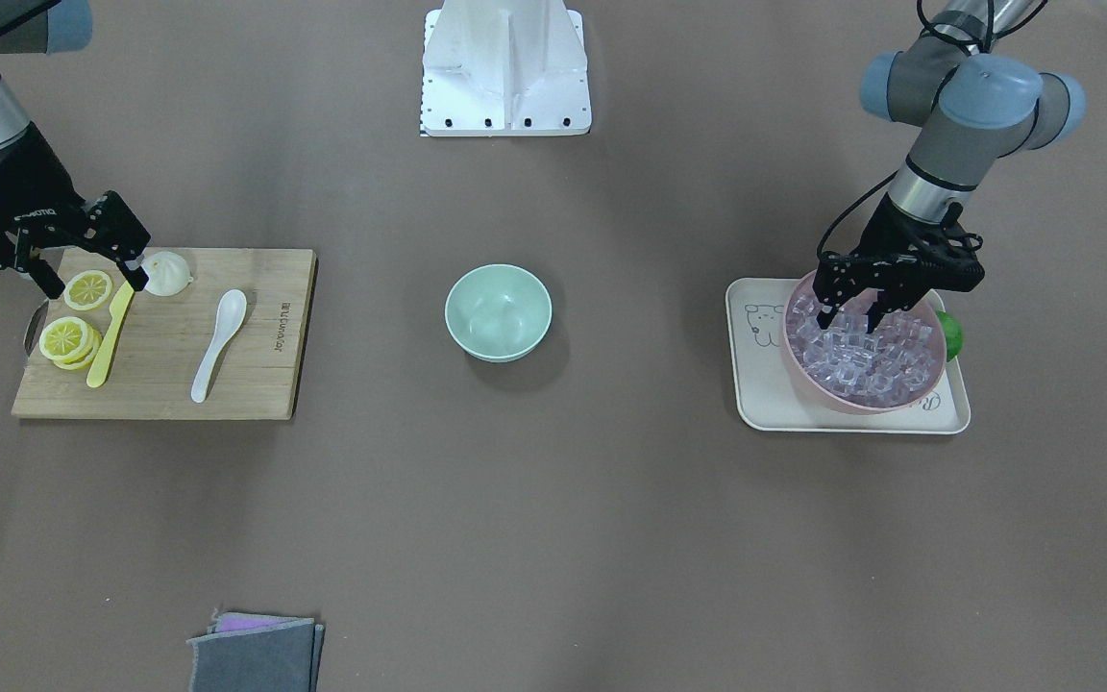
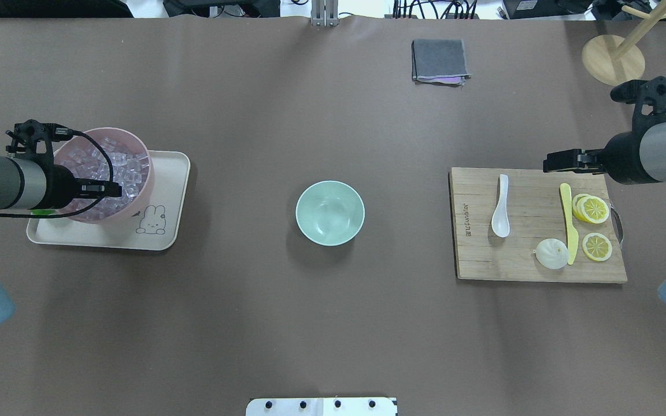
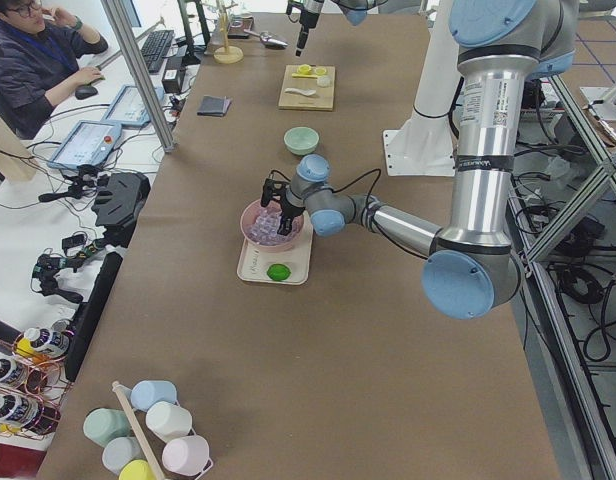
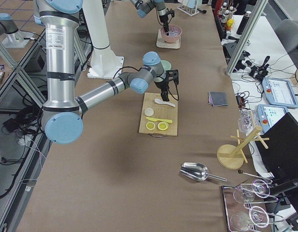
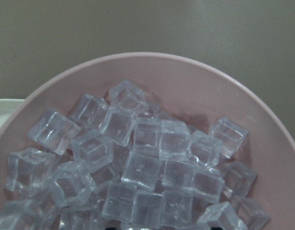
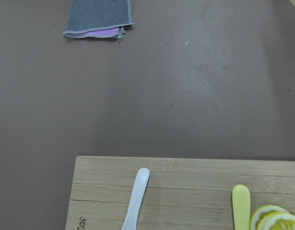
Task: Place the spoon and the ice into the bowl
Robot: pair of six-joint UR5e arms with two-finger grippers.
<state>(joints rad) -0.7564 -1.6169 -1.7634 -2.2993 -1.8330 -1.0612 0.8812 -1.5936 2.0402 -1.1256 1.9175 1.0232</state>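
Observation:
The white spoon (image 1: 217, 346) lies on a wooden cutting board (image 1: 256, 384), and it also shows in the overhead view (image 2: 500, 207) and the right wrist view (image 6: 136, 199). The mint-green bowl (image 1: 498, 312) stands empty at the table's middle (image 2: 330, 212). Clear ice cubes (image 1: 861, 351) fill a pink bowl (image 1: 842, 402), seen close in the left wrist view (image 5: 147, 163). My left gripper (image 1: 851, 317) is open, with its fingertips down among the cubes. My right gripper (image 1: 94, 281) is open and empty, above the board's lemon end, away from the spoon.
The pink bowl stands on a cream tray (image 1: 755, 384) with a green lime (image 1: 949, 334) beside it. On the board lie a yellow knife (image 1: 110, 336), lemon slices (image 1: 68, 338) and a white bun (image 1: 167, 273). A grey cloth (image 1: 256, 654) lies near the table's edge.

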